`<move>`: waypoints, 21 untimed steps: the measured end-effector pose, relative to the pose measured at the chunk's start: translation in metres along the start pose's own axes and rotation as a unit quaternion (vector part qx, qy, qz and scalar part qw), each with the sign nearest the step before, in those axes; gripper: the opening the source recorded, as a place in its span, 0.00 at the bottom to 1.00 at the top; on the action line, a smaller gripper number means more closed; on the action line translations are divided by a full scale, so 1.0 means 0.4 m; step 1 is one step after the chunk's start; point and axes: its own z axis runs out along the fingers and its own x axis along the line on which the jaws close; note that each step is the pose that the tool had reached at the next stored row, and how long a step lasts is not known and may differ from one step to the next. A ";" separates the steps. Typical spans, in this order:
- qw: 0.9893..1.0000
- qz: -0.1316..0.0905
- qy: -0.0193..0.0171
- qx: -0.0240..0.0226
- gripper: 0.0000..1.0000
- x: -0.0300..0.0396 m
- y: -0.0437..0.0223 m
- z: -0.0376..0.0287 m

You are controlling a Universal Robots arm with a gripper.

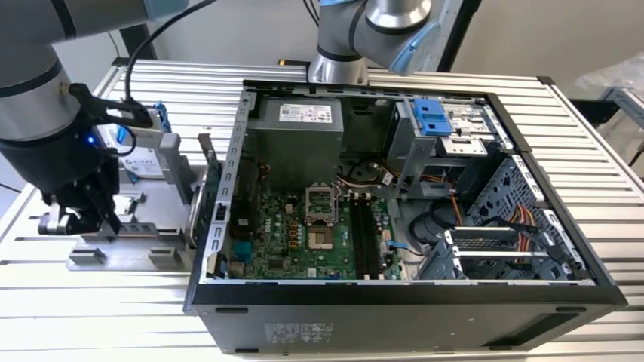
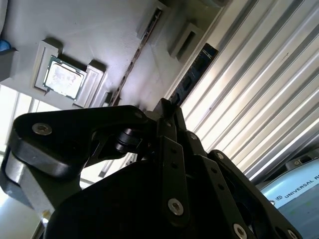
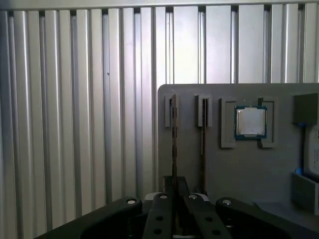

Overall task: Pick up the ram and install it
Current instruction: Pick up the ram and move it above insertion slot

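Black, bolted linkage fingers of the gripper (image 3: 174, 185) are drawn almost together. We see them pinching the near end of the ram (image 3: 174, 144), a thin dark stick that hangs on edge, lifted out of a narrow slot of the matte grey fixture plate (image 3: 279, 169). This slot lies nearest the plate's rounded corner, just beside the ribbed aluminium table (image 3: 75, 124). A second stick (image 3: 203, 144) stands on edge in the neighbouring slot, parallel to the ram and apart from the fingers. Beyond it, a square silver processor chip (image 3: 250, 122) lies flat in a stepped recess. In the second wrist view the fingertips meet at a point (image 2: 168, 107) in line with the ram (image 2: 195, 72), whose patterned face shows along the plate's edge. In the exterior view the gripper (image 1: 75, 222) hangs over the plate at the exterior view's left. The open black computer case (image 1: 403, 317), with its green motherboard (image 1: 292, 234), lies well apart.
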 end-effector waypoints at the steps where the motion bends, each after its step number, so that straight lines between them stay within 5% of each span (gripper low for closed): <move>1: 1.000 0.000 0.000 0.000 0.00 0.000 0.000 -0.002; 21: 1.000 0.000 0.000 0.000 0.00 0.002 0.001 -0.052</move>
